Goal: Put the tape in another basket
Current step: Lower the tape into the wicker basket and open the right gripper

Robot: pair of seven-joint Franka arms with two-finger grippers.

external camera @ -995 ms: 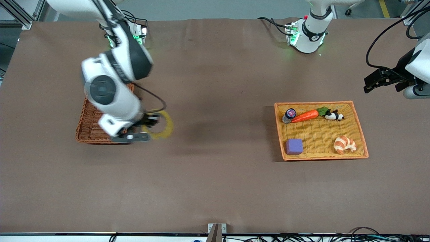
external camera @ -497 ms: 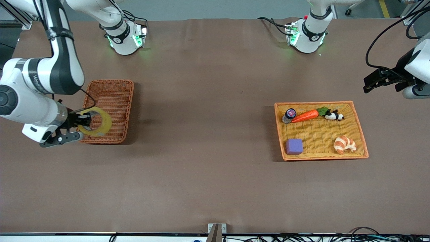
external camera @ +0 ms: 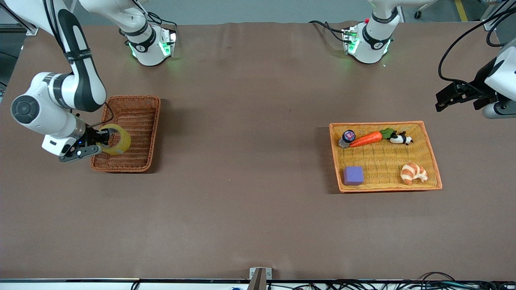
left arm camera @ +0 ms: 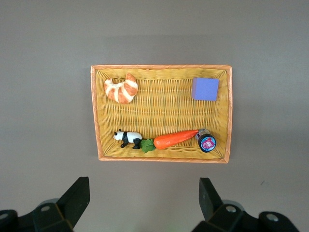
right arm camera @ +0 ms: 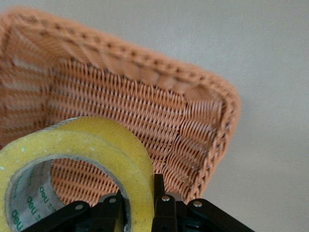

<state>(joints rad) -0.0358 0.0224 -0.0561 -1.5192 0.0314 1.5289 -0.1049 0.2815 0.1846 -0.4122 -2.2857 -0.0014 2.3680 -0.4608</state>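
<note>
My right gripper [external camera: 104, 139] is shut on the wall of the yellowish tape roll [external camera: 116, 139] and holds it over the reddish-brown wicker basket [external camera: 137, 105], at the basket's edge toward the right arm's end of the table. In the right wrist view the tape [right arm camera: 96, 145] fills the foreground, pinched by my right gripper [right arm camera: 140, 203], with the basket's woven wall [right arm camera: 145, 92] right under it. My left gripper [external camera: 451, 96] is open and empty, up over bare table beside the light orange tray basket [external camera: 431, 149]; it shows in the left wrist view [left arm camera: 145, 200].
The light tray basket [left arm camera: 96, 116] holds a carrot [external camera: 366, 139], a small jar [external camera: 346, 138], a panda figure [external camera: 400, 139], a croissant [external camera: 413, 173] and a purple block [external camera: 353, 175]. Brown table cloth lies between the two baskets.
My right arm swung the tape from beside the reddish-brown basket, across it, and now holds it a little farther from the front camera over the basket. The left arm has not moved.
</note>
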